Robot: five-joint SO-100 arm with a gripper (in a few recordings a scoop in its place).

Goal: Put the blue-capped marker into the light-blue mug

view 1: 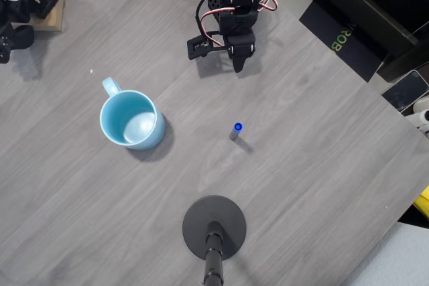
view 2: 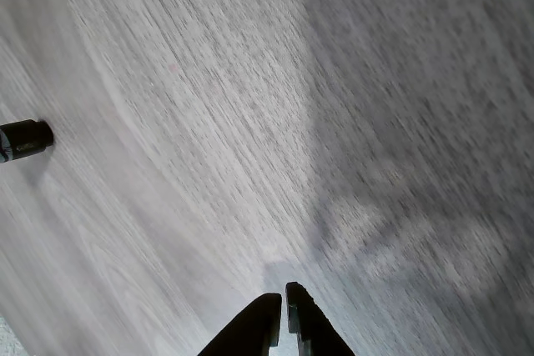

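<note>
In the overhead view the light-blue mug [view 1: 131, 120] stands upright left of the table's middle, its handle pointing up-left and its inside empty. The blue-capped marker [view 1: 236, 129] stands on end near the middle, cap up, well to the right of the mug. My gripper [view 1: 239, 65] hangs at the far side of the table, apart from the marker and above it in the picture. In the wrist view my gripper [view 2: 281, 299] is shut with nothing between its fingers, tips just over the wood. A dark cylinder end [view 2: 25, 139] pokes in at the left edge; I cannot tell what it is.
A black round stand base [view 1: 214, 227] with a pole sits near the front edge, below the marker. A wooden block [view 1: 52, 6] lies at the top left corner. The grey wood table [view 1: 322, 138] ends at a slanted edge on the right, with dark items beyond it.
</note>
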